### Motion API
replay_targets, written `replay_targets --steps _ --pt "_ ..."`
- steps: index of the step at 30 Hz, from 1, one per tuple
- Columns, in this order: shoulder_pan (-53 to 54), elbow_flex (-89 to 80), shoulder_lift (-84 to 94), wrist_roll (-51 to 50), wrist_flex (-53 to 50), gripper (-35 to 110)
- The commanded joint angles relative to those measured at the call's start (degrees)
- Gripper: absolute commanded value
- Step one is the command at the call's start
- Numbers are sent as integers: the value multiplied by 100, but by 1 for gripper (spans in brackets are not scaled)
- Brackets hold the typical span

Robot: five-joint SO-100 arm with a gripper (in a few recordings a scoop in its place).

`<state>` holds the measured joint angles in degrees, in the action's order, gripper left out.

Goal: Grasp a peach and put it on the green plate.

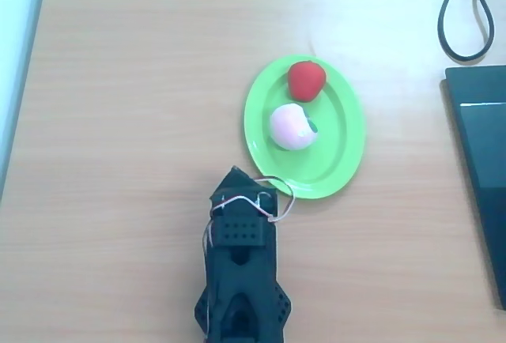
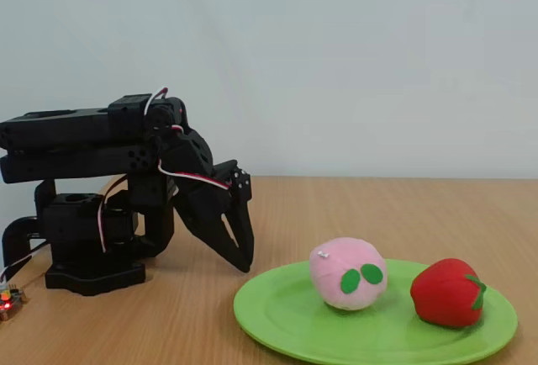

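Pale wood worktop (image 1: 126, 122) is seen across the overhead view, and a plain whitish wall (image 2: 353, 54) is seen behind it in the fixed view. Right of centre in the overhead view, the green plate (image 1: 344, 133) is laid flat on the worktop. On it the peach (image 1: 292, 127) is seen near the plate's middle, pale pink with green leaf marks on its side. 1 red fruit (image 1: 306, 80) is set on the same plate, toward the plate's upper rim in the overhead view and at the right of the peach in the fixed view (image 2: 448, 292); the 2 fruits are close together but apart.

At the lower centre of the overhead view the black arm (image 1: 241, 280) is folded low, with white and red wires looped over it. Its end effector (image 2: 239, 251) is pointed down toward the worktop just left of the plate's rim in the fixed view. Its fingers are drawn together and nothing is held between them. A black cable (image 1: 466, 19) is seen at the upper right of the overhead view, above a dark flat device (image 1: 482, 169) at the right edge.
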<state>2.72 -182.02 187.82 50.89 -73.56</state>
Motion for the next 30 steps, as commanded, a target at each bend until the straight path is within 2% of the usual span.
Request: replay_targets --steps 1,4,6,7,15,18,30 --pt "-62 105 114 -888 18 -8" --pt "-237 343 114 -2936 149 -8" --pt "-378 422 114 -4896 299 -8" --pt "-439 422 114 -5291 290 -8" --pt "-352 439 105 -5361 185 -8" --pt "-431 439 105 -5757 185 -8" --pt "-527 439 105 -5766 185 -8"
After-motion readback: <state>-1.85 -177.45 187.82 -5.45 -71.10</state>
